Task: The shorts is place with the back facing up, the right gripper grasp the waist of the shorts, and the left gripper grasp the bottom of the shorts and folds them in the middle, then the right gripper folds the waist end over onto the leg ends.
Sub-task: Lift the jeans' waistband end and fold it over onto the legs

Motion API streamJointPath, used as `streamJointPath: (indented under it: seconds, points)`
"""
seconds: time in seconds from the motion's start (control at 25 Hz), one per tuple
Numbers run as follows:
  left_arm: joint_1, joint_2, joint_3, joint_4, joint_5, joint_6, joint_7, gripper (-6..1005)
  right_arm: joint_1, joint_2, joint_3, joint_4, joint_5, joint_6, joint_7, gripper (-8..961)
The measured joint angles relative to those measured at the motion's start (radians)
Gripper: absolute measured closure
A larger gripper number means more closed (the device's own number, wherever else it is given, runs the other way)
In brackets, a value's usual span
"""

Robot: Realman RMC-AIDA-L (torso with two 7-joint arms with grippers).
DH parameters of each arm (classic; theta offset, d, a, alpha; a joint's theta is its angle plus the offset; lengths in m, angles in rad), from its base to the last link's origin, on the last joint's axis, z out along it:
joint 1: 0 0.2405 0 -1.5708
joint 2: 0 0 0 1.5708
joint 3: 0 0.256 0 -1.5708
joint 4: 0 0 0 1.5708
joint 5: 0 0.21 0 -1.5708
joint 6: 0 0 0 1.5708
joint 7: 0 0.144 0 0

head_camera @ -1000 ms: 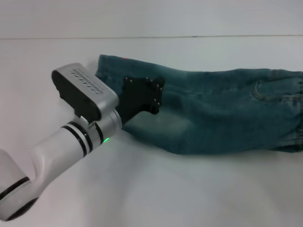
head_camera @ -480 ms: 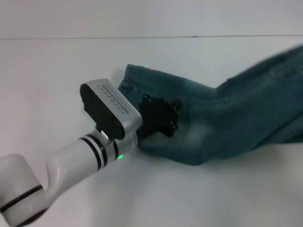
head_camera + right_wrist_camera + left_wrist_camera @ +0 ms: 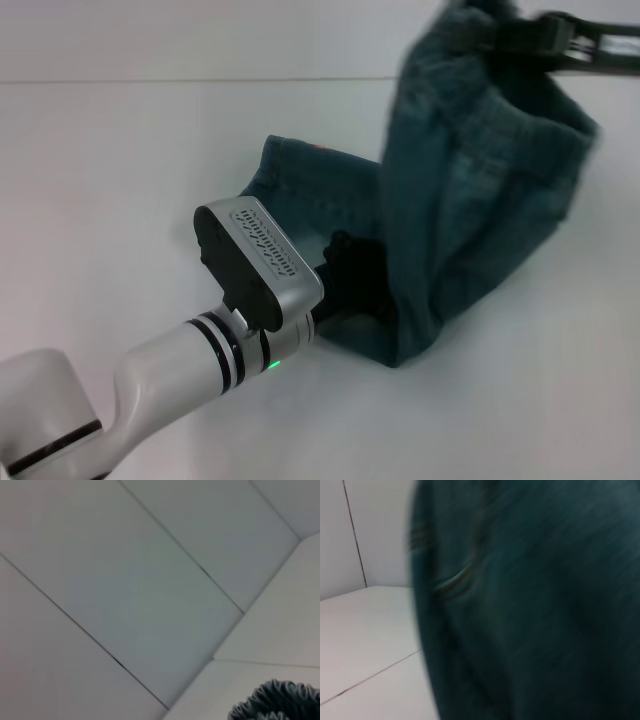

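High at the table's far right, our right tool sits clamped on the waist of the denim shorts, soft and heavy, best held by that thick band, while our left tool pins the leg ends flat, its fingers hidden.

Left end effector low (gripping), right end effector raised.

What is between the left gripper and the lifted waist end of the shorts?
In the head view, only the shorts' own denim runs from left gripper up to right gripper.
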Motion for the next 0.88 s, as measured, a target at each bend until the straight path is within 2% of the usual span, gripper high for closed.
streamJointPath:
  seconds: [0.2, 0.4, 0.52, 0.64, 0.88]
  points:
    - [0.017, 0.0, 0.003, 0.008, -0.001, 0.002, -0.009, 985, 0.119, 0.019, -0.151, 0.008, -0.061, 0.159, 0.014, 712]
    - [0.029, 0.0, -0.013, 0.009, -0.004, 0.017, -0.01, 985, 0.186, 0.04, -0.258, 0.075, -0.097, 0.323, 0.01, 708]
    - [0.029, 0.0, -0.016, 0.009, -0.004, 0.021, -0.01, 985, 0.198, 0.056, -0.288, 0.091, -0.098, 0.385, 0.006, 705]
    - [0.029, 0.0, -0.016, 0.009, -0.004, 0.022, -0.01, 985, 0.194, 0.068, -0.29, 0.083, -0.093, 0.392, 0.005, 702]
    - [0.042, 0.0, -0.049, 0.003, 0.009, 0.025, -0.024, 986, 0.154, 0.057, -0.28, 0.077, -0.055, 0.382, 0.003, 696]
